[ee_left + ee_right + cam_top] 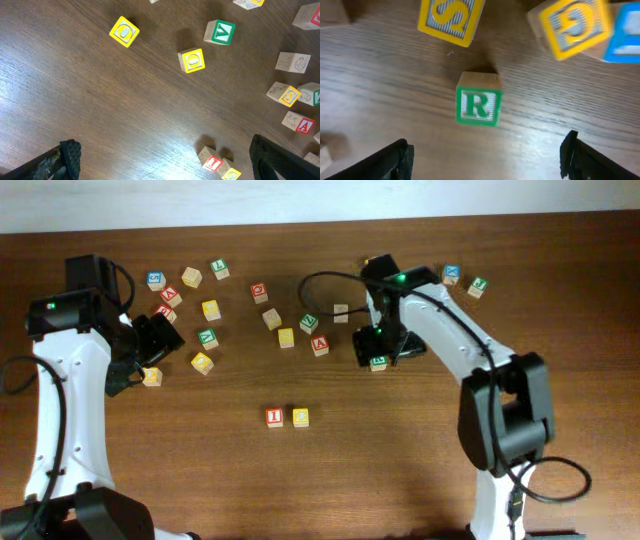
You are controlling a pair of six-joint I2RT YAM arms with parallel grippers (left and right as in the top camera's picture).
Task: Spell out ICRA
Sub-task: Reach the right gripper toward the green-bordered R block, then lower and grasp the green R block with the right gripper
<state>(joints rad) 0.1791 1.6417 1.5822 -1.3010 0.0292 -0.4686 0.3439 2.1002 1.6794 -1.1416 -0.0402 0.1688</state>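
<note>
The red I cube (274, 417) and yellow C cube (300, 417) stand side by side at the front middle of the table; the left wrist view shows the I cube (212, 161) and C cube (231, 174) too. A red A cube (320, 346) lies among the middle cubes. The green R cube (378, 362) lies just under my right gripper (385, 345). In the right wrist view the R cube (479, 105) sits just ahead of the open right gripper (485, 155), nothing between its fingers. My left gripper (160, 340) hangs open and empty at the left; in its wrist view the left gripper (167, 160) is above bare wood.
Loose letter cubes are scattered across the back, including a yellow one (210, 310), a green one (207, 337) and a blue one (451, 274). A yellow S cube (451, 15) and a yellow cube (575, 25) lie just beyond the R cube.
</note>
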